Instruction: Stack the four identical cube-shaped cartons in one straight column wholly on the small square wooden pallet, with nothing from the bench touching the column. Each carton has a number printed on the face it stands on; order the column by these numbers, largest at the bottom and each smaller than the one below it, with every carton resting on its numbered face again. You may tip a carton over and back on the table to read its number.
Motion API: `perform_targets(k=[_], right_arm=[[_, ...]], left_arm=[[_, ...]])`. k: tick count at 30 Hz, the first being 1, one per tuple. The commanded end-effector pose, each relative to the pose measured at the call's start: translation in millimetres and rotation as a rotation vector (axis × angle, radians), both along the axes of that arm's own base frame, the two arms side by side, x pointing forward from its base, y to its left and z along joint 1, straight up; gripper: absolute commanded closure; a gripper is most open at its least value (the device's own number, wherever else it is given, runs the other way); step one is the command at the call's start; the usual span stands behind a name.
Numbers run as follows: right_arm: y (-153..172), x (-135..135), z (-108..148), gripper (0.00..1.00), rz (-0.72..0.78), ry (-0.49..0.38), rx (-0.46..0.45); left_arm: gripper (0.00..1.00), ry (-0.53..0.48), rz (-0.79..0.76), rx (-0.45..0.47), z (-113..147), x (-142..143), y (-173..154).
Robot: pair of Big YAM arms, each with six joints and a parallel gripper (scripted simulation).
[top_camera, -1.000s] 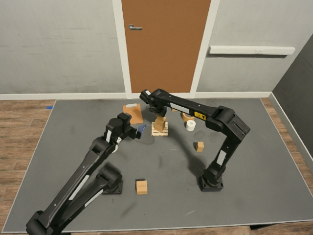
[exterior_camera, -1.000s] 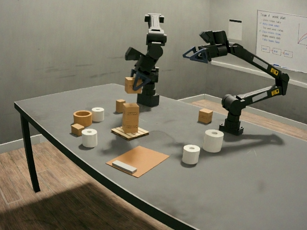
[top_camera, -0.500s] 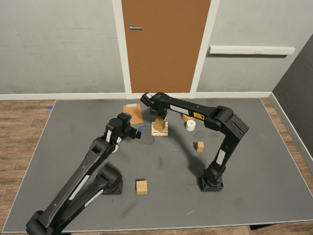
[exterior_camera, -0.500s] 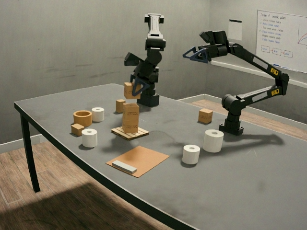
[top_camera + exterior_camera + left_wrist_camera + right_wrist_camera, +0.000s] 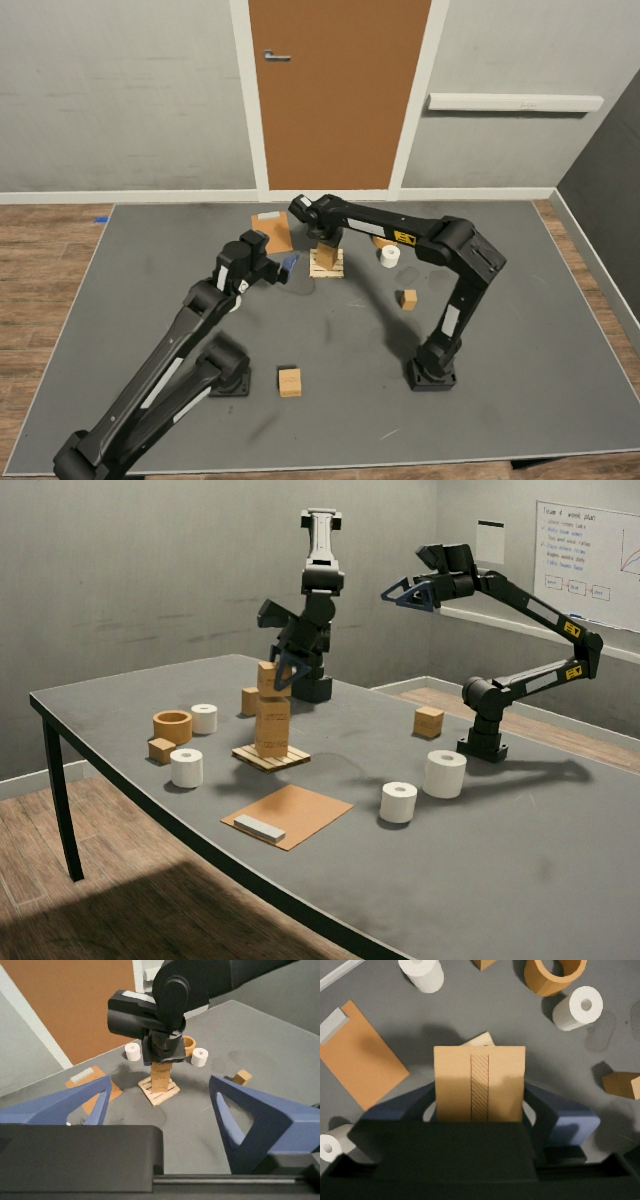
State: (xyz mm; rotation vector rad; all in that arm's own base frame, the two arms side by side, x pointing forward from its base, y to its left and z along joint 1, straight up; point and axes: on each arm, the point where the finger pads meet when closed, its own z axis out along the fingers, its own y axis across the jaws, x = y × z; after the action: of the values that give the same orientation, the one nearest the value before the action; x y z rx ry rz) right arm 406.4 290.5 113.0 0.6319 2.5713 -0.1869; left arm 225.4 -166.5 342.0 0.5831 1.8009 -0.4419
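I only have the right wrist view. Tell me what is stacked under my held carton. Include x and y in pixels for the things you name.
Observer: Two stacked cartons point(image 5: 324, 265) point(image 5: 272, 730) point(image 5: 160, 1084) stand on the pallet point(image 5: 313, 273) point(image 5: 299, 759) point(image 5: 171, 1094) point(image 5: 482, 1039) below your held carton point(image 5: 327, 253) point(image 5: 266, 678) point(image 5: 161, 1068) point(image 5: 480, 1082).
Operator: Locate the fourth carton.
Observer: The fourth carton point(image 5: 290, 383) point(image 5: 428, 722) sits on the table near the left arm's base point(image 5: 245, 390) point(image 5: 500, 753).
Operator: Report the left end effector.
Observer: The left end effector point(image 5: 289, 266) point(image 5: 390, 597) point(image 5: 160, 1080) is open, nothing between its fingers.
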Motion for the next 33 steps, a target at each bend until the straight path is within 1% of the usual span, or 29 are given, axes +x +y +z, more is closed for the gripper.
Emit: perform_targets(k=[1, 4, 5, 6, 7, 8, 9, 10, 11, 12, 13, 14, 16, 17, 18, 19, 20, 21, 22, 23, 24, 25, 26, 27, 28, 29, 30, 31, 33], right_arm=[[3, 7, 7, 0.45, 0.005, -0.025, 0.023], [0, 4, 2, 0.45, 0.005, -0.017, 0.016], [-2, 1, -4, 0.45, 0.005, -0.008, 0.007], [3, 6, 3, 0.45, 0.005, -0.021, 0.019], [0, 4, -5, 0.45, 0.005, -0.009, 0.008], [1, 5, -2, 0.45, 0.005, -0.015, 0.013], [-2, 2, -10, 0.45, 0.005, -0.002, 0.001], [1, 5, -6, 0.45, 0.005, -0.009, 0.008], [-2, 2, -14, 0.45, 0.005, 0.002, -0.003], [1, 5, -8, 0.45, 0.005, -0.009, 0.007], [-1, 2, -14, 0.45, 0.005, 0.001, -0.002], [2, 6, -7, 0.45, 0.005, -0.011, 0.010], [2, 6, -7, 0.45, 0.005, -0.011, 0.010], [-1, 3, -12, 0.45, 0.005, -0.005, 0.004], [1, 5, -9, 0.45, 0.005, -0.010, 0.008], [-2, 2, -17, 0.45, 0.005, 0.003, -0.004], [1, 5, -12, 0.45, 0.005, -0.008, 0.006], [-1, 2, -17, 0.45, 0.005, 0.001, -0.002], [2, 5, -12, 0.45, 0.005, -0.009, 0.008], [-1, 2, -18, 0.45, 0.005, 0.001, -0.002], [2, 5, -12, 0.45, 0.005, -0.011, 0.009], [-2, 2, -19, 0.45, 0.005, 0.001, -0.002], [2, 6, -12, 0.45, 0.005, -0.011, 0.010], [-1, 2, -20, 0.45, 0.005, 0.000, -0.002], [2, 5, -14, 0.45, 0.005, -0.011, 0.009], [-1, 2, -21, 0.45, 0.005, 0.001, -0.002], [2, 5, -15, 0.45, 0.005, -0.010, 0.009], [-1, 2, -22, 0.45, 0.005, 0.001, -0.002], [-1, 2, -22, 0.45, 0.005, 0.001, -0.002]], left_arm=[[0.00, -0.023, -0.004, -0.007, 16, 0, 0], [0.00, -0.023, -0.004, -0.007, 16, 0, 0], [0.00, -0.023, -0.004, -0.007, 16, 0, 0], [0.00, -0.023, -0.004, -0.007, 16, 0, 0], [0.00, -0.023, -0.004, -0.007, 16, 0, 0], [0.00, -0.023, -0.004, -0.007, 16, 0, 0], [0.00, -0.023, -0.004, -0.007, 16, 0, 0], [0.00, -0.023, -0.004, -0.007, 16, 0, 0], [0.00, -0.023, -0.004, -0.007, 16, 0, 0], [0.00, -0.023, -0.004, -0.007, 16, 0, 0], [0.00, -0.023, -0.004, -0.007, 16, 0, 0], [0.00, -0.023, -0.004, -0.007, 16, 0, 0], [0.00, -0.023, -0.004, -0.007, 16, 0, 0], [0.00, -0.023, -0.004, -0.007, 16, 0, 0], [0.00, -0.023, -0.004, -0.007, 16, 0, 0], [0.00, -0.023, -0.004, -0.007, 16, 0, 0], [0.00, -0.023, -0.004, -0.007, 16, 0, 0], [0.00, -0.023, -0.004, -0.007, 16, 0, 0], [0.00, -0.023, -0.004, -0.007, 16, 0, 0], [0.00, -0.023, -0.004, -0.007, 16, 0, 0], [0.00, -0.023, -0.004, -0.007, 16, 0, 0], [0.00, -0.023, -0.004, -0.007, 16, 0, 0], [0.00, -0.023, -0.004, -0.007, 16, 0, 0], [0.00, -0.023, -0.004, -0.007, 16, 0, 0], [0.00, -0.023, -0.004, -0.007, 16, 0, 0], [0.00, -0.023, -0.004, -0.007, 16, 0, 0], [0.00, -0.023, -0.004, -0.007, 16, 0, 0], [0.00, -0.023, -0.004, -0.007, 16, 0, 0], [0.00, -0.023, -0.004, -0.007, 16, 0, 0]])
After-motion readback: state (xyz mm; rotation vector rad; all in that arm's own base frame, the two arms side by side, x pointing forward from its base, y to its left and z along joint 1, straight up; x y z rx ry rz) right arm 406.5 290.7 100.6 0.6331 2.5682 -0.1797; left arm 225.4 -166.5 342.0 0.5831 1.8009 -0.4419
